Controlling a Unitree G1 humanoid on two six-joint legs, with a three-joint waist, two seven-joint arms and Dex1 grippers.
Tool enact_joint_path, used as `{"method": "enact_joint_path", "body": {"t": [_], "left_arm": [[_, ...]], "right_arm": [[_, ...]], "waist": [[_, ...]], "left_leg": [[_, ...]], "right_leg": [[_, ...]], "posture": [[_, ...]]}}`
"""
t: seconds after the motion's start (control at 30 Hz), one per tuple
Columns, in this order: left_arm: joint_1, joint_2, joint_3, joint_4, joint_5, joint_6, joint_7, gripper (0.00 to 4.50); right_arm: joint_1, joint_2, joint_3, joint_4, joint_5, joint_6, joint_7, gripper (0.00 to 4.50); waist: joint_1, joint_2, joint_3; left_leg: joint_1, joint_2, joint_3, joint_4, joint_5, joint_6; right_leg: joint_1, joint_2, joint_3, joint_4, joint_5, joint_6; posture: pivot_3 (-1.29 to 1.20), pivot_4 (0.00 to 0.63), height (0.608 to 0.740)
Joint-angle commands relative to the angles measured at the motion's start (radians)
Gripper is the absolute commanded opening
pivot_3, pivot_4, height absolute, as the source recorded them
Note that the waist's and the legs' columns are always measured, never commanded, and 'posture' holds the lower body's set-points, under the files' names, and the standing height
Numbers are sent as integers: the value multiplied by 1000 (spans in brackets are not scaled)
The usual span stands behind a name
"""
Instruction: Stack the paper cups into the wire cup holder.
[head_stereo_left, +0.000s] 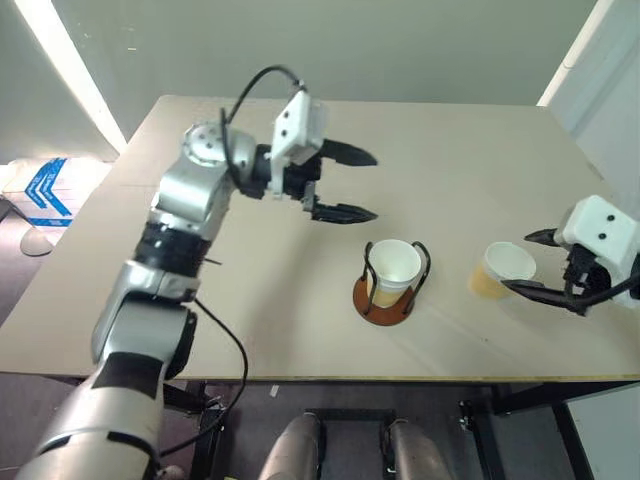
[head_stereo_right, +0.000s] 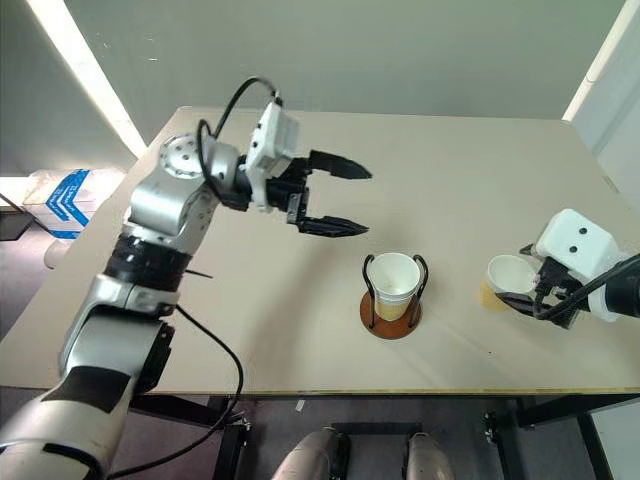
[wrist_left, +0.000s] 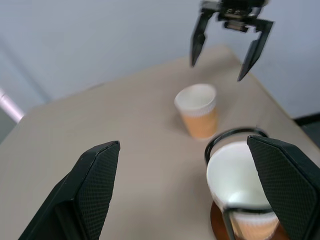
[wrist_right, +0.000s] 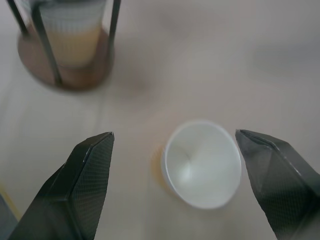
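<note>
A wire cup holder (head_stereo_left: 388, 298) is standing on the beige table (head_stereo_left: 470, 170) near the table's front edge, its round reddish-brown base lying flat and its two black wire loops rising upright. A tan paper cup (head_stereo_left: 394, 270) is sitting upright inside the loops with its white mouth facing up; whether it is one cup or several nested together cannot be told. A second paper cup (head_stereo_left: 501, 270) is standing upright on the table to the holder's right, apart from it. The left gripper (head_stereo_left: 353, 184) is hanging in the air above the table, behind and to the left of the holder, pointing toward the robot's right, with its two black fingers spread wide and nothing between them. In the left wrist view those fingers (wrist_left: 90, 190) are framing both the cup in the holder and the loose cup farther on. The right gripper (head_stereo_left: 533, 263) is reaching in from the right side at the loose cup, its fingers parted wide, one tip behind the cup and the other in front of it, not pressing on it as far as can be seen. In the right wrist view the loose cup's white inside (wrist_right: 202, 162) is lying between the two spread fingers (wrist_right: 80, 185), with gaps on either side.
</note>
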Motion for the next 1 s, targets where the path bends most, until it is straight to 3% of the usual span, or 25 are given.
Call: {"method": "enact_joint_path", "body": {"t": [0.03,0.3,0.6,0.7,1.0], "left_arm": [[43,33,67,-122,-9,72,52,4459],[153,74,115,-232,9,142,134,4459],[215,80,120,-299,22,162,168,4459],[225,85,122,-305,25,161,172,4500],[247,95,134,-333,18,175,179,4500]], "right_arm": [[-37,-47,79,59,-103,-120,102,4115],[-279,8,357,252,-263,-253,240,4115],[-398,103,477,445,-411,-349,327,4115],[-421,126,502,492,-461,-383,336,3470],[-450,173,491,490,-501,-405,378,273]], "waist": [[3,0,0],[1,0,0],[-2,0,0],[-2,0,0],[-4,0,0]], "left_leg": [[0,0,0,0,0,0],[3,0,0,1,2,1],[4,0,-1,0,3,4],[4,0,-1,-1,3,6],[4,0,-2,-2,5,8]], "right_leg": [[0,0,0,0,0,0],[3,0,0,0,2,-2],[3,0,0,0,6,-7],[3,0,-1,1,7,-9],[3,0,-1,0,8,-18]], "posture": [[0,150,740],[0,150,740],[0,150,740],[0,150,740],[0,150,740]]}}
